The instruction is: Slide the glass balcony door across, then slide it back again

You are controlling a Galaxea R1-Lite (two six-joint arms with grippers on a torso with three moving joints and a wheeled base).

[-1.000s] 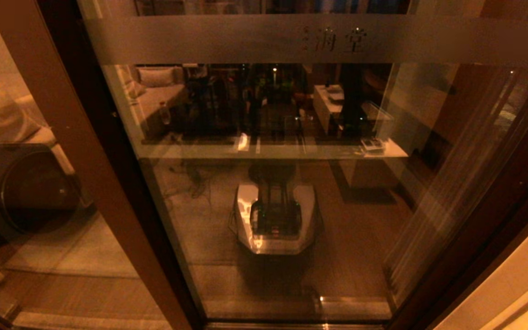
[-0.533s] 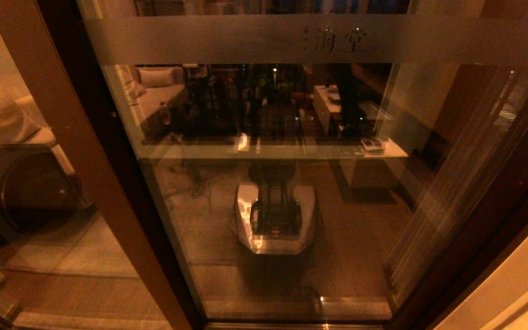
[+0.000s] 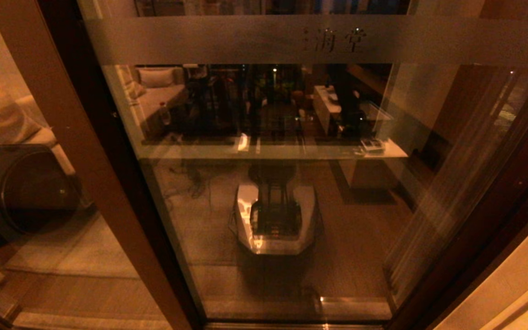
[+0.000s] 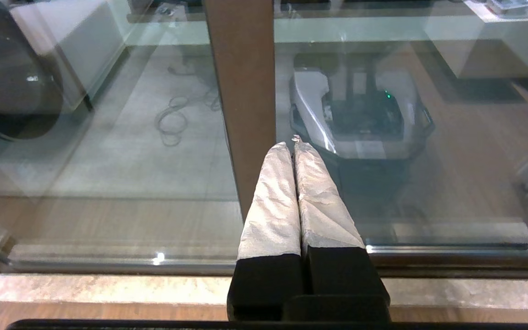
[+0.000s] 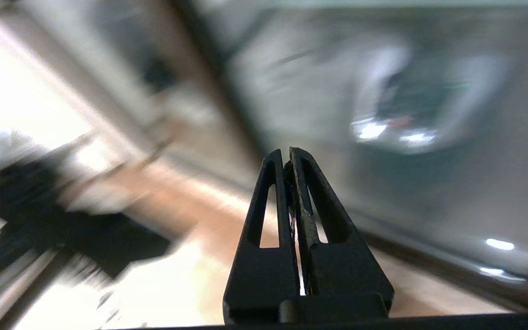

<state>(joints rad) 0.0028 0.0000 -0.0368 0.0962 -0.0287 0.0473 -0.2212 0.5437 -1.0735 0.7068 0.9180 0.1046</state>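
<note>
The glass balcony door (image 3: pixel 291 215) fills the head view, its frosted band (image 3: pixel 227 39) with faint characters running across the top. Its dark stile (image 3: pixel 108 137) slants down the left side. Neither gripper shows in the head view. In the left wrist view my left gripper (image 4: pixel 293 144), fingers wrapped in silver tape, is shut on nothing. It points at the brown upright stile (image 4: pixel 241 91), just right of its edge and low near the floor track. My right gripper (image 5: pixel 287 153) is shut and empty in front of blurred glass (image 5: pixel 429 192) and a dark frame member (image 5: pixel 209 68).
A narrower brown-framed glass panel (image 3: pixel 25 238) stands at the left, with a dark round-fronted machine (image 3: pixel 30 188) behind it. My own base is mirrored in the glass (image 3: pixel 275 220). A stone sill (image 4: pixel 108 288) and the floor track (image 4: pixel 452 261) run below the door.
Only the reflections in the glass shift slightly. The door frame keeps its place in the head view.
</note>
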